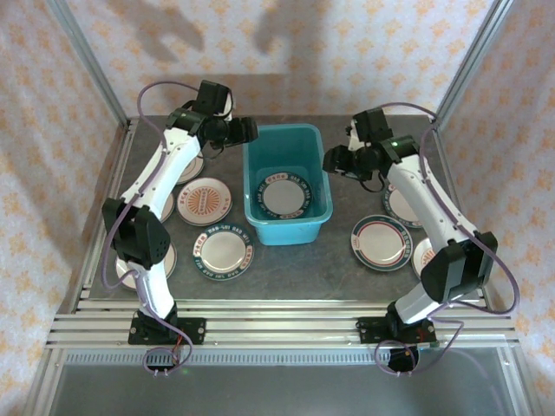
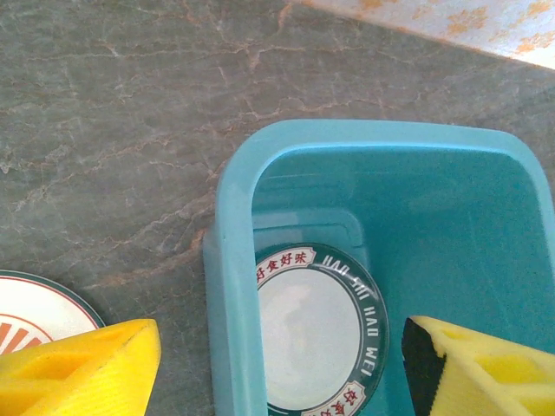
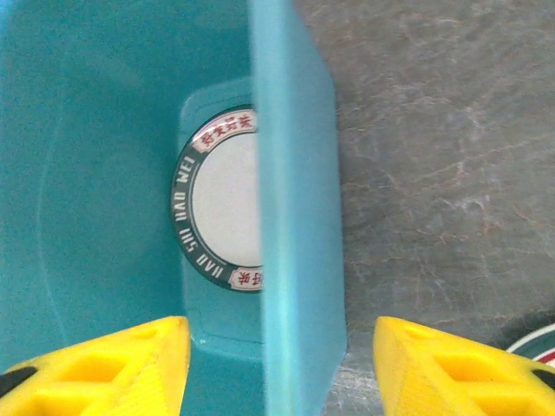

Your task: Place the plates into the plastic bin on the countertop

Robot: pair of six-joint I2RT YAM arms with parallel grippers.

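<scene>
Yellow fingers (image 2: 82, 368) of the left gripper (image 1: 243, 132) stand wide apart, empty, astride the bin (image 1: 286, 230) wall at its ten o'clock. One plate (image 1: 284, 195) lies flat inside; more plates (image 1: 204, 201) sit on the countertop (image 1: 286, 270) at nine and three o'clock. Astride the two-o'clock wall, the right gripper (image 1: 334, 162) gapes, empty. Plates look stiff, slick, chippable: pinch a rim.

White links (image 1: 160, 169), black joints (image 1: 139, 236), lilac cables (image 1: 160, 84), yellow claws (image 2: 282, 347) (image 3: 282, 347)
</scene>
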